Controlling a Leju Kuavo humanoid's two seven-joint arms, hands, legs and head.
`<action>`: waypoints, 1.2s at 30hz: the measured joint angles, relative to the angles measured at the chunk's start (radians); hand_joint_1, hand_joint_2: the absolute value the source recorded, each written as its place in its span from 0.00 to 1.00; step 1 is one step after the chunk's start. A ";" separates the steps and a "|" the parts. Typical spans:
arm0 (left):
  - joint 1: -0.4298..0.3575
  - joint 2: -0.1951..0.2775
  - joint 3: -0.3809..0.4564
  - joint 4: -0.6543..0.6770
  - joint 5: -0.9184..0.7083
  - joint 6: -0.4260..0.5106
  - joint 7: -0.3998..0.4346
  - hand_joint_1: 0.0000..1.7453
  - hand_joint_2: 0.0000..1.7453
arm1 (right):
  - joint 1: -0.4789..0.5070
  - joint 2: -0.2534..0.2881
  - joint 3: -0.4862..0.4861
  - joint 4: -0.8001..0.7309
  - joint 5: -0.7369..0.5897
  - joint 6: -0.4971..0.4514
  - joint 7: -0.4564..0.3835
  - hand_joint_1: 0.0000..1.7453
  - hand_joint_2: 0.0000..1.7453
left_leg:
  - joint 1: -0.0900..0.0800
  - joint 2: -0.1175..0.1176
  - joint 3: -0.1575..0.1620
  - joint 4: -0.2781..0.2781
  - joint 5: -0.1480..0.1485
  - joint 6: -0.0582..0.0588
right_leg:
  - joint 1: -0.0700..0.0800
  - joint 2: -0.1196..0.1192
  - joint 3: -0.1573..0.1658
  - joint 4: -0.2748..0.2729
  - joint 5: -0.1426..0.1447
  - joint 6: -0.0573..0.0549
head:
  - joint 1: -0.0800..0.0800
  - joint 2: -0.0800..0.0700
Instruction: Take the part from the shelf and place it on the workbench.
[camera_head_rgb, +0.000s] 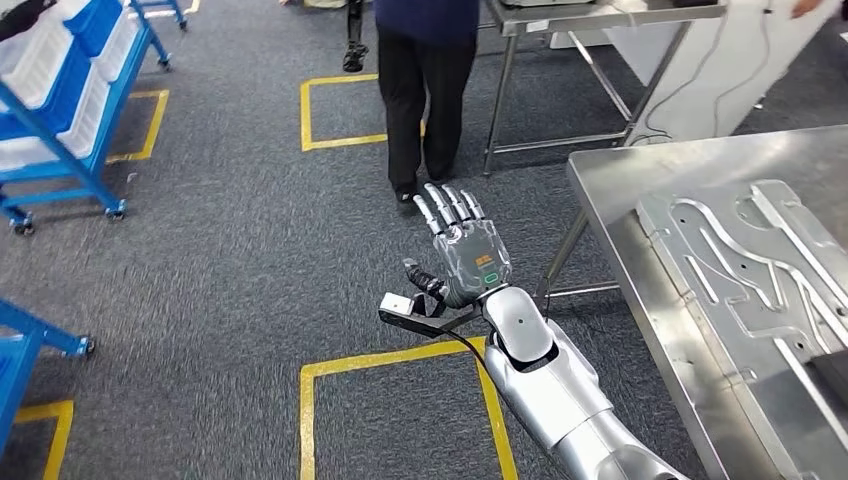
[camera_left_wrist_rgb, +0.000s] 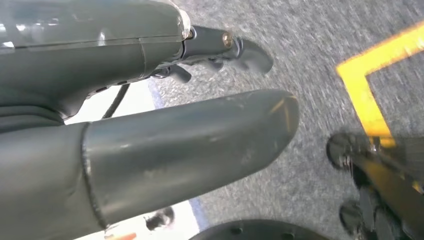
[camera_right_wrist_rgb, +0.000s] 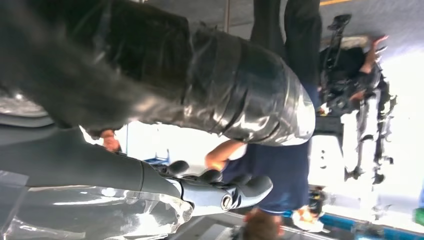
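Grey carpet (camera_head_rgb: 230, 250) marked with yellow floor tape (camera_head_rgb: 400, 358) spreads ahead, with blue shelf racks (camera_head_rgb: 70, 90) standing at one side and a steel workbench (camera_head_rgb: 620, 190) close on the other. On the workbench lies a flat metal part (camera_head_rgb: 740, 270) with long cut-out slots, resting across the bench top; whether it is the task's own piece I cannot say for certain. The right hand (camera_head_rgb: 462, 250) is raised over the carpet beside the bench, fingers spread and straight, holding nothing. The left hand (camera_left_wrist_rgb: 150, 125) hangs toward the floor, its thumb and fingers apart around nothing. A person in dark trousers (camera_head_rgb: 425, 90) stands beyond. Such a plate looks stiff, thin, smooth and probably slippery, fairly heavy for its thickness; I would judge an edge or a slot rim the best hold.
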 joint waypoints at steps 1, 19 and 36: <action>0.001 0.000 0.000 0.000 0.000 0.001 0.001 0.00 0.00 | 0.000 0.004 0.007 -0.001 0.001 0.000 0.001 0.00 0.00 | 0.004 -0.012 -0.001 -0.003 0.002 -0.007 | 0.002 -0.010 0.004 -0.008 0.000 -0.002 | 0.000 0.000; 0.004 0.007 0.000 0.000 0.003 0.019 0.020 0.00 0.00 | -0.021 0.081 0.055 0.052 -0.006 -0.072 0.017 0.00 0.00 | 0.008 0.129 -0.012 -0.008 0.022 -0.010 | -0.013 -0.162 0.057 0.007 -0.069 0.039 | -0.001 0.000; 0.008 0.009 -0.001 0.000 -0.029 0.071 0.040 0.00 0.00 | 0.072 0.000 0.053 -0.025 -0.032 -0.084 -0.012 0.00 0.00 | -0.009 0.087 -0.069 0.108 -0.046 -0.023 | 0.008 -0.072 0.055 -0.062 0.007 -0.029 | -0.002 0.000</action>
